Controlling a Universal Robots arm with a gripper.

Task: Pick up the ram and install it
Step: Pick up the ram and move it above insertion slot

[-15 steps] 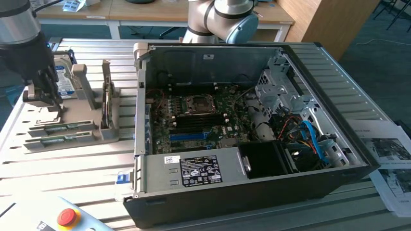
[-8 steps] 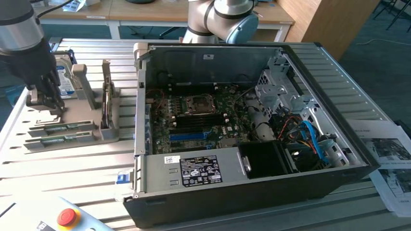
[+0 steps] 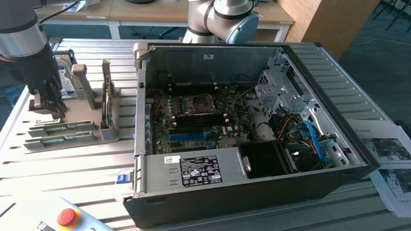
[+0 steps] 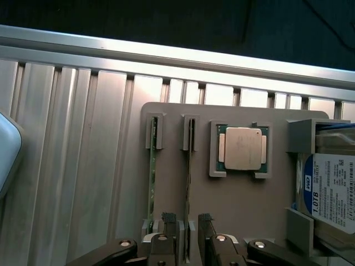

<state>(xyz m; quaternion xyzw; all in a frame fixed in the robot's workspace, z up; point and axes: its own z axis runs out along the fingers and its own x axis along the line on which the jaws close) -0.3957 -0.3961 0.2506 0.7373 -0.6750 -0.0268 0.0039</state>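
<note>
The ribbed aluminium-slat table (image 3: 77, 168) carries everything, and the claw (image 3: 48, 108) hangs over one end of it. Well apart from the claw lies the open black computer case (image 3: 257, 192), set on its side with the panel off. This is presumably so that its green motherboard (image 3: 199, 120) faces up and a part can be pressed straight down into it. Directly under the claw sits the flat grey moulded parts holder (image 4: 244, 205), whose pockets seem made to keep each part at a known spot. Its largest part is the silver hard drive with a blue-and-white label (image 4: 333, 188), standing in brackets well to one side of the claw. The claw (image 4: 187, 221) itself is partly open and grips nothing. One serrated fingertip (image 4: 168, 218) stands on either side of the ram (image 4: 189, 177), a long thin dark-green circuit stick, with a gap showing on each face. The ram stands on edge in slotted end blocks, likely so that the fingers can close on its flat sides. A second stick (image 4: 151, 183), paler green, stands parallel just outside the claw. The small square silver processor chip (image 4: 242, 148) lies flat in its pocket on the ram's other side.
</note>
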